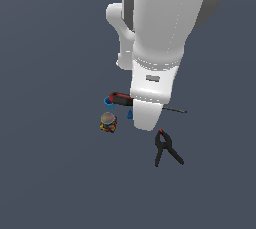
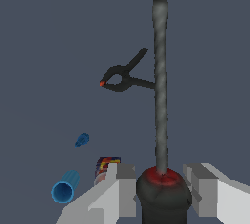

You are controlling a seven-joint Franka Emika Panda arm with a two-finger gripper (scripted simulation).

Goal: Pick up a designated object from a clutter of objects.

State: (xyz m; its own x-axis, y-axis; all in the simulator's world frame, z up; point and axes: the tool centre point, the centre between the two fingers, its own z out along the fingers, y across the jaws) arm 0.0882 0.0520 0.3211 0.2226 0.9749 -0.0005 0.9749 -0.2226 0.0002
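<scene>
Clamp (image 2: 122,78) beside shaft (image 2: 160,86) — elsewhere open.

In the exterior view the arm's white casing (image 1: 152,73) runs off the top edge and covers the gripper entirely. It also hides the middle of the screwdriver (image 1: 119,98); only the handle end and the thin shaft tip at centre right show. The blue cup (image 1: 108,102) is partly masked by that handle. The multicoloured lump (image 1: 108,121) is too blurred to identify. In the wrist view the lower edge cuts off the gripper (image 2: 161,189) and the handle base, and one finger (image 2: 119,189) hides part of the lump.
</scene>
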